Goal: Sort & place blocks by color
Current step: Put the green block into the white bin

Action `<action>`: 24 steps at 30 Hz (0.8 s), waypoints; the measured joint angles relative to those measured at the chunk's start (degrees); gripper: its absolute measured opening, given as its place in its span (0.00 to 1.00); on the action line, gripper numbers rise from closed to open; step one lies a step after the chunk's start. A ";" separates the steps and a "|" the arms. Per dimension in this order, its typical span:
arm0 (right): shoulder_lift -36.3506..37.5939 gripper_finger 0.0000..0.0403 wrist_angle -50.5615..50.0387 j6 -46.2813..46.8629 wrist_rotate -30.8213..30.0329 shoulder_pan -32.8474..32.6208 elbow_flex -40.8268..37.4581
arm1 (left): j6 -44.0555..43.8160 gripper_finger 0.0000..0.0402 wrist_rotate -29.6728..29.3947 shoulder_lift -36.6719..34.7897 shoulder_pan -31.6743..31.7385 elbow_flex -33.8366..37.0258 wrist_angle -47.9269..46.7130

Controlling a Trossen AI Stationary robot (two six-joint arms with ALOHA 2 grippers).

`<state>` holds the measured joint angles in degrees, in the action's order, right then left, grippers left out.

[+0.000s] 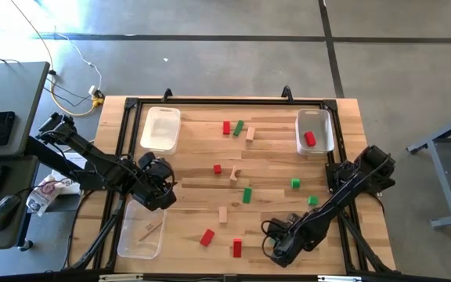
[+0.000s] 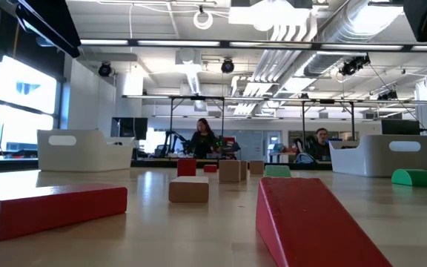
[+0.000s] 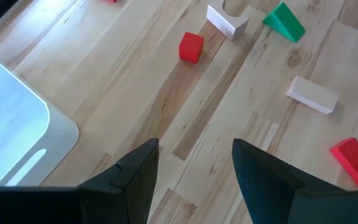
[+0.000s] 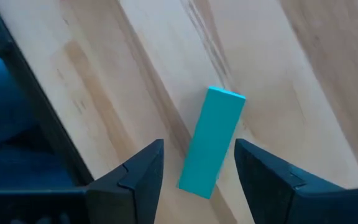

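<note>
The right gripper [image 4: 194, 168] hovers low over the near right part of the wooden tabletop [image 1: 272, 168], its fingers [image 4: 138, 171] spread apart with a teal-green rectangular block [image 4: 212, 142] lying flat on the wood between them; whether either finger touches the block cannot be told. In the high view this gripper [image 1: 280, 247] sits close to the front edge, just right of a red block [image 1: 236, 248]. The left gripper [image 3: 194, 168] is held near the left side of the tabletop, its fingers [image 3: 135, 174] likewise spread and holding nothing, above bare wood beside a clear bin [image 3: 11, 134]. In the high view it [image 1: 159, 188] lies just above the near-left clear bin [image 1: 141, 229], which contains one natural wood piece [image 1: 150, 230]. A second, white bin [image 1: 160, 129] stands at the far left, and a third bin [image 1: 315, 131] at the far right holds a red block [image 1: 310, 139]. Scattered across the middle of the tabletop are a small red cube [image 1: 218, 168], a red block [image 1: 226, 128] beside a green block [image 1: 238, 128], a natural wood block [image 1: 250, 134], a green block [image 1: 247, 194], a green cube [image 1: 295, 183], another green piece [image 1: 312, 200], a wood block [image 1: 223, 214] and a tilted red block [image 1: 207, 237]. The low view shows a large red wedge [image 2: 313, 222] and a flat red block [image 2: 50, 208] nearest the camera, with two people in the room beyond.
</note>
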<state>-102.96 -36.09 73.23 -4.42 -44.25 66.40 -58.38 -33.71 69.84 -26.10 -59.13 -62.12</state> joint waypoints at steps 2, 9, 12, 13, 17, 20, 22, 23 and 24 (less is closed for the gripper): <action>0.00 0.46 0.14 0.04 -0.06 0.00 0.17 | 0.02 0.47 0.01 0.00 0.01 0.00 0.20; 0.00 0.46 -0.93 1.36 -1.01 -0.04 0.21 | 0.01 0.47 0.01 0.00 -0.01 0.00 0.61; 0.02 0.46 -0.92 1.36 -1.10 -0.04 0.21 | 0.00 0.47 0.01 0.00 0.02 0.00 0.69; 0.04 0.46 -0.98 1.35 -1.23 -0.04 0.21 | 0.02 0.47 0.01 0.00 0.00 0.00 0.69; -0.02 0.46 -1.00 1.36 -1.40 -0.04 0.21 | 0.01 0.47 0.01 0.00 0.00 0.00 0.71; -1.43 0.46 -0.67 1.36 -0.89 -0.04 0.23 | 0.02 0.47 0.01 0.00 -0.01 0.00 0.75; -2.95 0.46 -0.55 1.43 0.62 -0.04 0.23 | 0.02 0.47 0.01 0.00 -0.01 0.00 0.78; -3.56 0.46 -0.43 1.63 1.06 -0.04 0.23 | 0.00 0.47 0.02 0.00 -0.01 0.00 0.75; -3.97 0.46 0.02 1.84 1.53 -0.04 0.23 | 0.02 0.47 0.01 0.00 -0.01 0.00 0.75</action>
<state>-106.93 -36.07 75.07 -2.89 -44.29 66.63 -58.37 -33.69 69.84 -26.11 -59.13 -61.36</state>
